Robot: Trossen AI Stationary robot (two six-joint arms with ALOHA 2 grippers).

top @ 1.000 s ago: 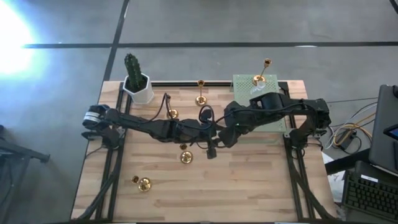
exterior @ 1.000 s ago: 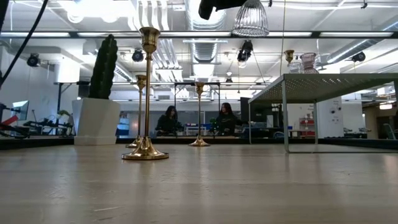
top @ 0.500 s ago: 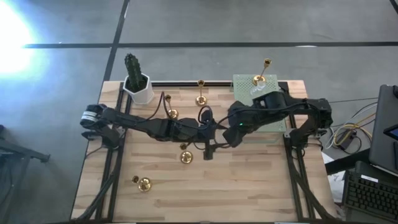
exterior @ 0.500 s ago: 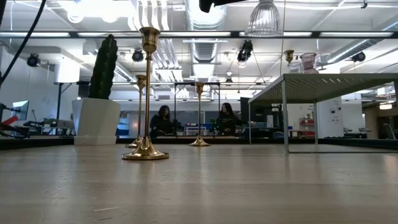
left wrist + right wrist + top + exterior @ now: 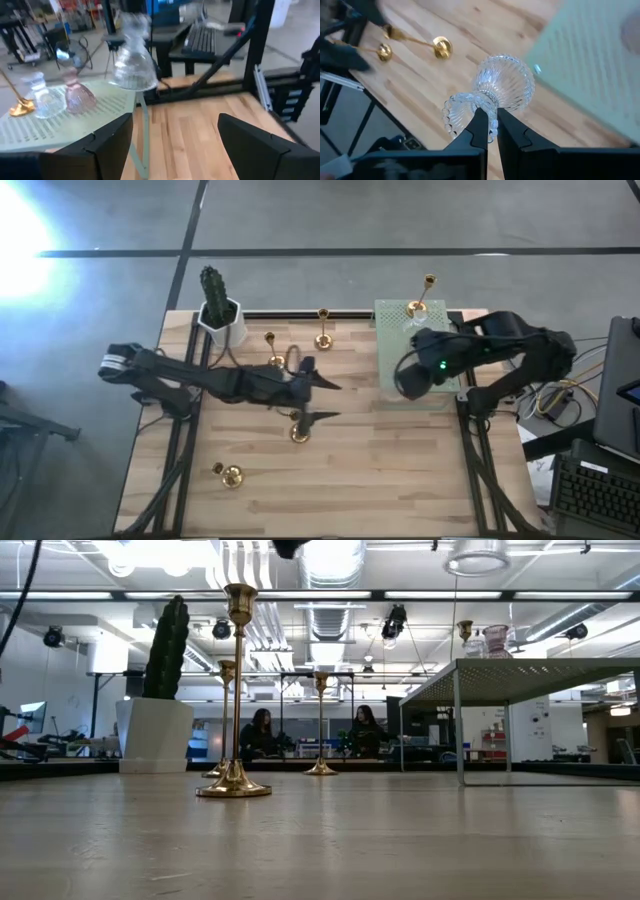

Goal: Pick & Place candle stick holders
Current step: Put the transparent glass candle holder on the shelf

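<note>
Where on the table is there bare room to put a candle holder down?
The wood in front of the green stand, across the table's near right part, lies bare. The back strip is crowded: cactus pot and gold holders; the left gripper, open, is over the table's middle. The right gripper holds a clear glass holder at the stand's edge.

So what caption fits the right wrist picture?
Right gripper carrying a clear ribbed glass candle holder above the wooden table.

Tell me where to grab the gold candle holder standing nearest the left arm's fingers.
Grip the gold candle holder by its thin stem about halfway up, coming in level from the side. It stands upright with its round base flat on the table, so only the stem fits between fingers. The left gripper is open above it.
</note>
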